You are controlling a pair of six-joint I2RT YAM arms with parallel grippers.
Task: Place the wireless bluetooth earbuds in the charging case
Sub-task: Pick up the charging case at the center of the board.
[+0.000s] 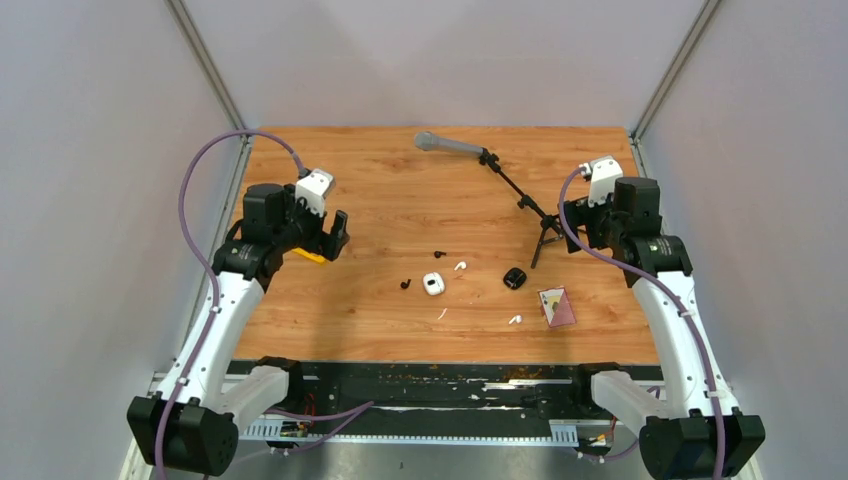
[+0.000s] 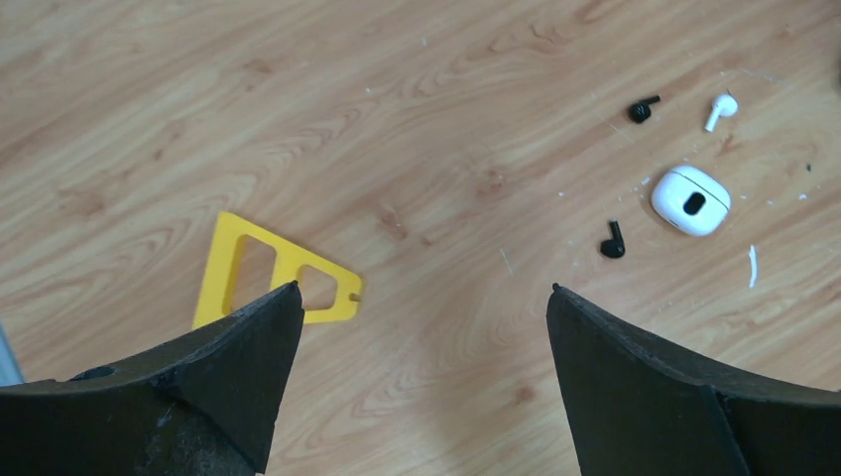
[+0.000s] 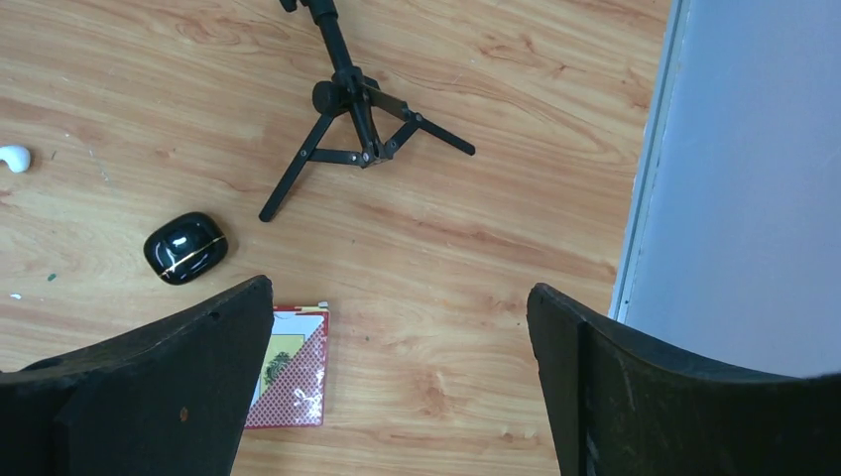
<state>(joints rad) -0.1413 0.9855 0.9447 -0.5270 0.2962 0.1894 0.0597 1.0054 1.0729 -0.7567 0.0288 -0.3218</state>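
Though spread wide, L-grip (image 2: 421,288), R-grip (image 3: 399,283) empty

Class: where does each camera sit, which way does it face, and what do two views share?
Top external: above and behind, facing down at the table; both arms show.
Left wrist: facing down at the white case; open left gripper shows.
Right wrist: facing down at the black case; open right gripper shows.
Shared: white case, top and left wrist.

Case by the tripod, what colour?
The case is glossy black; right wrist view shows it best.
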